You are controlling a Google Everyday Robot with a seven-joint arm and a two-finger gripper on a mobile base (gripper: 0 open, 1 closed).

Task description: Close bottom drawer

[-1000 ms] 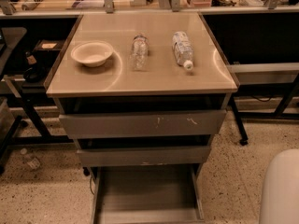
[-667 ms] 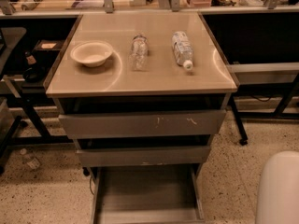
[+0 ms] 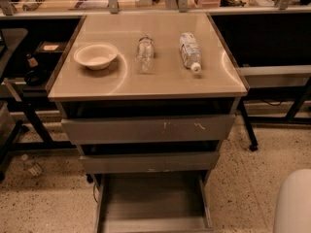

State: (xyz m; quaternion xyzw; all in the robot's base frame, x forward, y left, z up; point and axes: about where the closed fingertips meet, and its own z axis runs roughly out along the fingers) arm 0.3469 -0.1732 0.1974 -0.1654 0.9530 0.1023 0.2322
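Three drawers (image 3: 146, 128) show, the bottom drawer (image 3: 153, 205) pulled far out; gripper out of view, state untellable.

**Cabinet top and surroundings**

Placed apart on the tan cabinet top (image 3: 146, 81): white bowl (image 3: 95, 56) at left, clear bottle (image 3: 145, 54) laid at centre, labelled bottle (image 3: 190, 51) laid at right. Below, scratched widest drawer (image 3: 148, 128), then medium drawer (image 3: 149, 162). Left, on speckled floor (image 3: 248, 178), small bottle (image 3: 32, 166).

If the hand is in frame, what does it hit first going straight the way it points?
Cannot tell: the hand is out of view, so its heading is unknown. Only a white rounded robot part shows at lower right. The bottom drawer stands pulled out beside it.
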